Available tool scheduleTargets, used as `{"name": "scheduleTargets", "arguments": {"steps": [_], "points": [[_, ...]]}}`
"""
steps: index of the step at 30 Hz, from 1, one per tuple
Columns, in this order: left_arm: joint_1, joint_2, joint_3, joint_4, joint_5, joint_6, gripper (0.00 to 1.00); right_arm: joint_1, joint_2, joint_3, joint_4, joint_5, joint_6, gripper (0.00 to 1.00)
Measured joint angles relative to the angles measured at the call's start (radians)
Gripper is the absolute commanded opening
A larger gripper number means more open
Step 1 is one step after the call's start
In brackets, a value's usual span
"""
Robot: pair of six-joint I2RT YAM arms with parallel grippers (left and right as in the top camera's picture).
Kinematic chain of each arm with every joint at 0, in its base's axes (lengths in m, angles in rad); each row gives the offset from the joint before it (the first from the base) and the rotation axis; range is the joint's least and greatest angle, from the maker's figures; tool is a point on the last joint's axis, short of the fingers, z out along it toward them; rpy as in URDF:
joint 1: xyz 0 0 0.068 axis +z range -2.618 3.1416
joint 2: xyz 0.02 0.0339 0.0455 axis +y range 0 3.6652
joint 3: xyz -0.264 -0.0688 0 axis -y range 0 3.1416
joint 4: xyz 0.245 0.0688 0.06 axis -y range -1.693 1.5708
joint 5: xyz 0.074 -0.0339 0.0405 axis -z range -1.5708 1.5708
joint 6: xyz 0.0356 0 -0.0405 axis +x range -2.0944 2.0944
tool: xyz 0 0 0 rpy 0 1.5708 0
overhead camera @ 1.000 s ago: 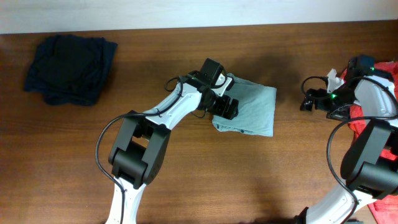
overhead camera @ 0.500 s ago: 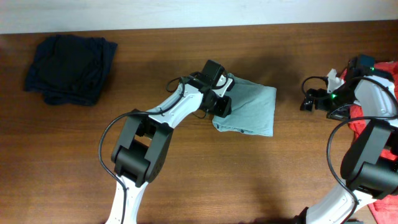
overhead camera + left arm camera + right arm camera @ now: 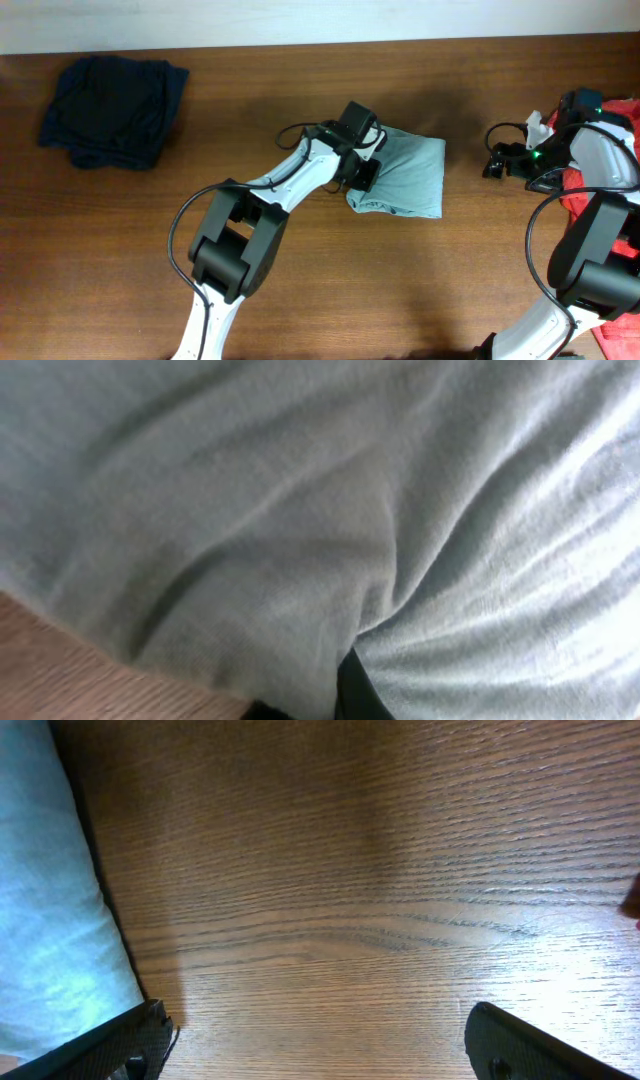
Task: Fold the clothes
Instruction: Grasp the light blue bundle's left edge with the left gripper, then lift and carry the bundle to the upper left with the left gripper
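Observation:
The pale grey-teal T-shirt (image 3: pixel 412 172) lies folded into a rough rectangle at the middle of the table. My left gripper (image 3: pixel 367 173) sits at its left edge, shut on a bunched fold of the cloth. In the left wrist view the T-shirt (image 3: pixel 300 510) fills the frame and only a dark sliver of one fingertip (image 3: pixel 352 695) shows under the pinched fold. My right gripper (image 3: pixel 494 162) hovers open over bare wood to the right of the shirt. In the right wrist view its fingers (image 3: pixel 135 1042) stand wide apart with nothing between them, and the T-shirt's edge (image 3: pixel 50 920) is at the left.
A dark navy garment (image 3: pixel 112 97) lies crumpled at the back left. A red shirt (image 3: pixel 626 110) is heaped at the right edge, behind my right arm. The wooden table (image 3: pixel 400 290) ends at a pale wall along the back.
My left gripper has closed from wide open onto the T-shirt's left edge and shifted slightly right, bunching the cloth. The right arm has not moved.

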Motion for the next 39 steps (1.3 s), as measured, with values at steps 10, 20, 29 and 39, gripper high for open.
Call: {"name": "scheduleTargets", "arguments": {"steps": [10, 20, 29, 39], "points": [[0.012, 0.033, 0.220, -0.155, -0.236, -0.010, 0.01, 0.000, 0.000, 0.000, 0.000, 0.000, -0.001, 0.99], [0.110, 0.034, 0.294, -0.122, -0.273, -0.069, 0.01, 0.000, 0.000, 0.000, 0.000, 0.000, 0.000, 0.99], [0.236, 0.036, 0.296, -0.038, -0.253, -0.102, 0.01, 0.000, 0.000, 0.000, 0.000, 0.000, 0.000, 0.99], [0.366, 0.039, 0.321, 0.070, -0.211, -0.106, 0.01, 0.000, 0.000, 0.000, 0.000, 0.000, -0.001, 0.99]]}}
